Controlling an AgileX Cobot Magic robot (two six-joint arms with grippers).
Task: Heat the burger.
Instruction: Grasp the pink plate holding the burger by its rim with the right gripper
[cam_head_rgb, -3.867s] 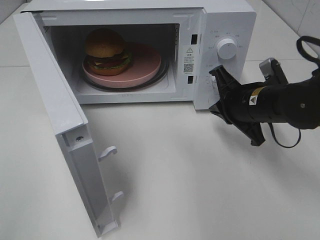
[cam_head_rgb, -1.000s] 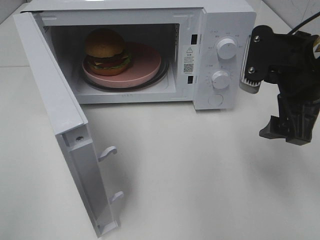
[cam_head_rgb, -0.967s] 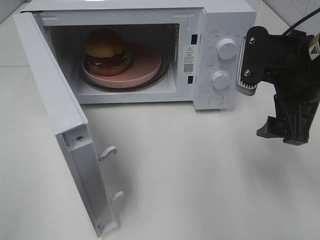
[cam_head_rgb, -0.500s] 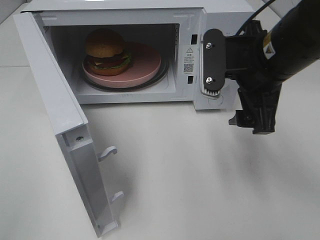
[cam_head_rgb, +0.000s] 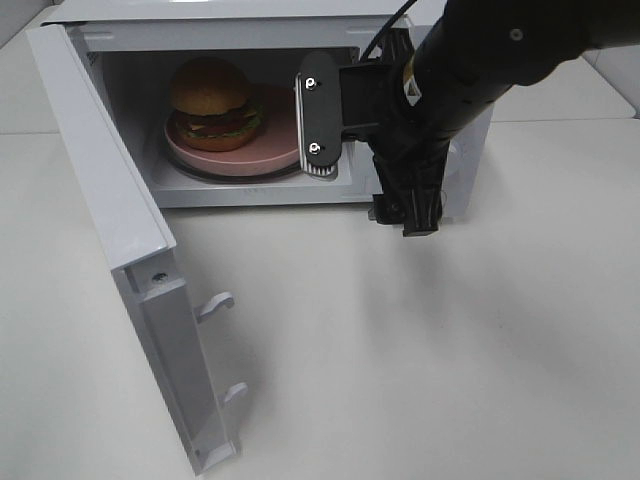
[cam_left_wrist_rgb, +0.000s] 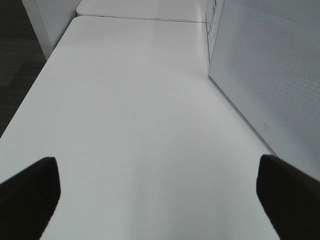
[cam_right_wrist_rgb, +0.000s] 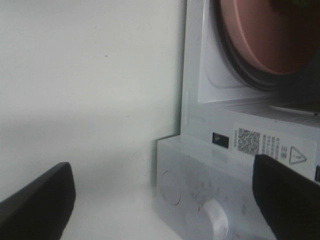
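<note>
Right gripper (cam_head_rgb: 362, 170), jaws spread and empty, hangs across the microwave (cam_head_rgb: 200, 33) opening. Risk: closing the microwave door (cam_head_rgb: 95, 170) strikes it; reaching inward knocks the burger (cam_head_rgb: 212, 100).

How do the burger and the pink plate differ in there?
The burger is tall, domed and brown; the pink plate is flat and wider. The burger covers only the plate's left part in the high view. Both sit inside the open microwave.
</note>
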